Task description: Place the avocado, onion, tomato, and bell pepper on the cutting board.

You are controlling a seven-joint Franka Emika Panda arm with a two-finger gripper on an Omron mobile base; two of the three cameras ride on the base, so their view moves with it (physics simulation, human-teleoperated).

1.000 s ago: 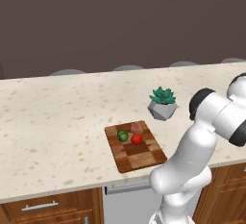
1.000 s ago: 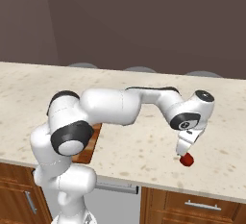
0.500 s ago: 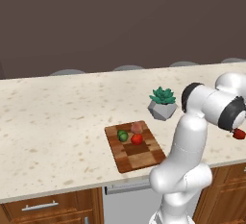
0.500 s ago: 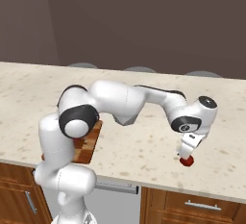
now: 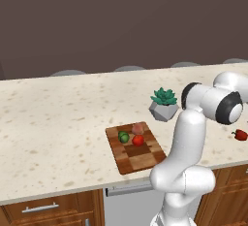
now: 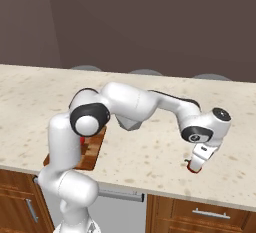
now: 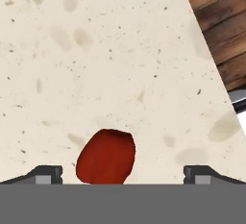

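Observation:
The bell pepper (image 7: 106, 156), deep red and lumpy, lies on the counter between my open gripper (image 7: 123, 174), whose fingertips (image 7: 47, 173) stand wide on either side of it without touching. In the right base view my gripper (image 6: 197, 163) hangs over the bell pepper (image 6: 190, 167) near the counter's front edge. The bell pepper (image 5: 240, 135) is far right in the left base view. The checkered cutting board (image 5: 145, 159) carries the green avocado (image 5: 123, 137), the pinkish onion (image 5: 138, 128) and the bright red tomato (image 5: 138, 140).
A teal plant in a grey pot (image 5: 163, 104) stands behind the board to its right. The counter's front edge (image 7: 211, 59) runs close to the pepper, with wooden cabinet fronts beyond it. My arm (image 6: 140, 104) hides only a corner of the board (image 6: 93, 152) in the left base view.
The arm has swung farther right and the hand has come a little lower over the bell pepper. The jaws have stayed open. The things on the board have not moved.

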